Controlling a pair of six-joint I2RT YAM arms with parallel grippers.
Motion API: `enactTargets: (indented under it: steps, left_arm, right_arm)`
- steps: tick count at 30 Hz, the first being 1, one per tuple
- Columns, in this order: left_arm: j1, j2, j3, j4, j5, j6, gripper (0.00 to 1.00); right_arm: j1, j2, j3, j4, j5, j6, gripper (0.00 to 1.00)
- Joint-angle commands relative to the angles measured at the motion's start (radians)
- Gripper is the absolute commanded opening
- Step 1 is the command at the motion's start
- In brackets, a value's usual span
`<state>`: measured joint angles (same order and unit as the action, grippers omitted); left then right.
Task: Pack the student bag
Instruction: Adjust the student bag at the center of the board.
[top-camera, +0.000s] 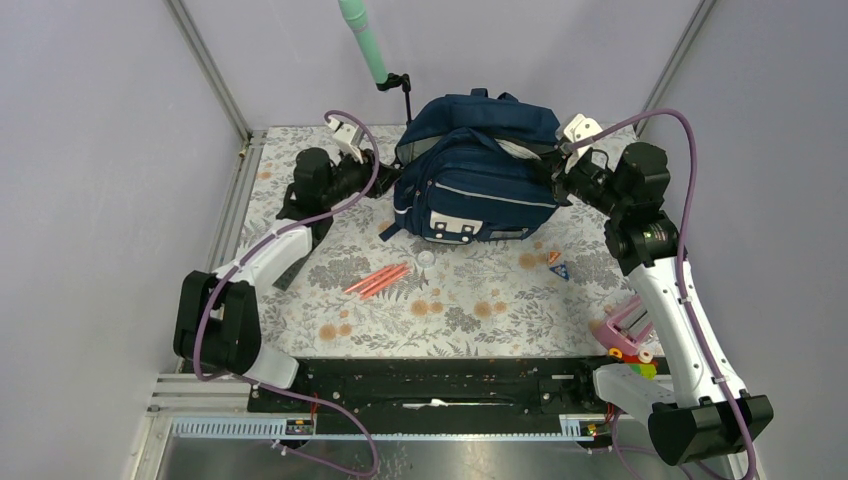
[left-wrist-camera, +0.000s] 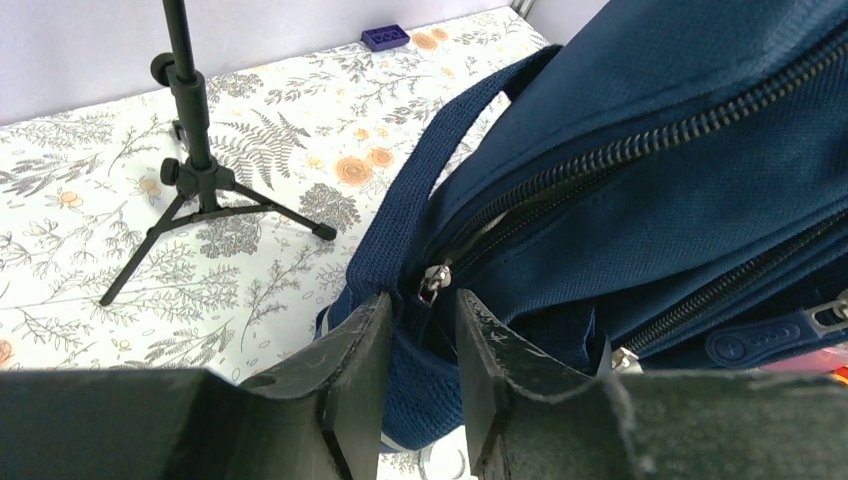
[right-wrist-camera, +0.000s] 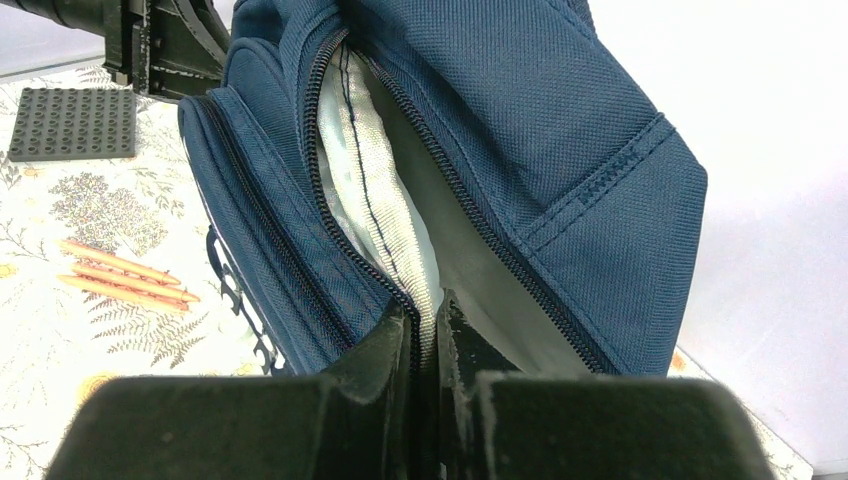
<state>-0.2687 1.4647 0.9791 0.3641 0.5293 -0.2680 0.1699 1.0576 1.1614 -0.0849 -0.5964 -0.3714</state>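
Orange pencils (top-camera: 378, 280) on floral tablecloth (top-camera: 460, 310); black tripod (left-wrist-camera: 195, 170) behind.

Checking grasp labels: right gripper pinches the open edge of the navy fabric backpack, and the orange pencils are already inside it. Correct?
Partly. The right gripper does pinch the navy fabric backpack's open edge, but the orange pencils lie on the floral tablecloth in front of it, as the top view shows.

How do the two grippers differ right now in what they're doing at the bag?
The left gripper has its jaws apart around a zipper pull at the left end of the bag, not clearly pinching it. The right gripper is shut on the edge of the open zipper mouth at the bag's right end. Both are at the bag, on opposite ends of it.
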Motion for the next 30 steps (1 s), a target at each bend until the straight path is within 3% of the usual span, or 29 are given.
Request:
enactTargets:
  steps: [1,13,15,18,19,30]
  left_arm:
    - [-0.014,0.020,0.075,0.059,0.008,0.023,0.33]
    - [-0.062,0.078,0.115,-0.022,-0.024,0.113,0.36]
    - [-0.062,0.089,0.116,-0.024,-0.010,0.112,0.31]
    - [-0.065,0.092,0.117,-0.011,0.007,0.105,0.04]
    - [-0.067,0.089,0.117,-0.002,0.009,0.099,0.00]
    - [-0.076,-0.101,0.062,0.113,-0.012,0.005,0.00]
  right_arm:
    - [-0.012,-0.067,0.038,0.211,-0.032,0.023,0.00]
    - [-0.012,-0.057,0.045,0.211,-0.040,0.030,0.00]
    - [-0.012,-0.057,0.043,0.211,-0.040,0.031,0.00]
    - [-0.013,-0.059,0.040,0.211,-0.039,0.031,0.00]
    - [-0.013,-0.059,0.039,0.211,-0.038,0.031,0.00]
    - [-0.013,-0.060,0.020,0.211,-0.033,0.029,0.00]
